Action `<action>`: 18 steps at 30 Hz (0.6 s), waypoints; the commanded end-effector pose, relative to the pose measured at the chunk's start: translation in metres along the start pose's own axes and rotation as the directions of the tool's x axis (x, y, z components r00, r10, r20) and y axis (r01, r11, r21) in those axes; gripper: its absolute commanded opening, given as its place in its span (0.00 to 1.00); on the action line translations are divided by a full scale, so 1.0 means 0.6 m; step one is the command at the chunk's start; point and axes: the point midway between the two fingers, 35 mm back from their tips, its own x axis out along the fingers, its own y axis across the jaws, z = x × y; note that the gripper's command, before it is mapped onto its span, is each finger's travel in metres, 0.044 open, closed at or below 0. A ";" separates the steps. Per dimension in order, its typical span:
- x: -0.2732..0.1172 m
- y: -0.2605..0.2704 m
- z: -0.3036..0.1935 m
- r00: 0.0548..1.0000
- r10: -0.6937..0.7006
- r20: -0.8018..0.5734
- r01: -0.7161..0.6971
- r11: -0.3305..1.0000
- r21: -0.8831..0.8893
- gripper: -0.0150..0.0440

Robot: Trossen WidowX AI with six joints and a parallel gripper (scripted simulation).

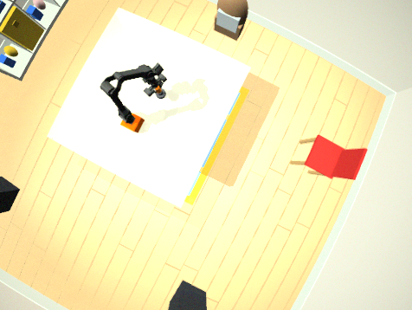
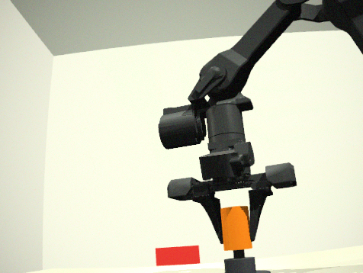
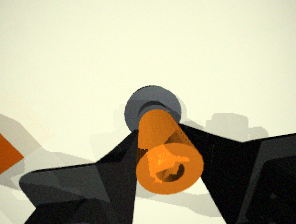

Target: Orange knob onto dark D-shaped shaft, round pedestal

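The orange knob [image 1: 158,89] [image 2: 236,230] [image 3: 159,131] is held between the two fingers of my gripper [image 2: 237,241], which is shut on it. In the exterior view the knob leans very slightly, and its lower rim is above the pedestal. A short piece of the dark shaft [image 2: 239,254] shows between the knob and the grey round pedestal [image 1: 161,95] [image 2: 239,265] [image 3: 134,107]. The shaft's upper part is hidden by the knob. The wrist view shows the hole in the knob's near end; the shaft's flat side is not visible.
The arm stands on an orange base block [image 1: 133,123] on the white table [image 1: 151,160]. A red chair [image 1: 325,156] [image 2: 178,255] stands beyond the table, and a brown chair [image 1: 231,22] is past its far corner. A shelf [image 1: 39,41] is at the upper left.
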 end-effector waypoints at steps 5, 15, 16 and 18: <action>0.012 0.001 -0.001 1.000 0.001 -0.003 -0.001 1.000 0.001 0.25; 0.022 0.002 -0.001 1.000 0.001 -0.003 -0.001 1.000 0.001 0.25; 0.019 0.001 0.000 1.000 0.001 0.000 -0.001 1.000 0.001 0.25; 0.019 0.001 0.000 1.000 0.001 0.000 -0.001 1.000 0.001 0.25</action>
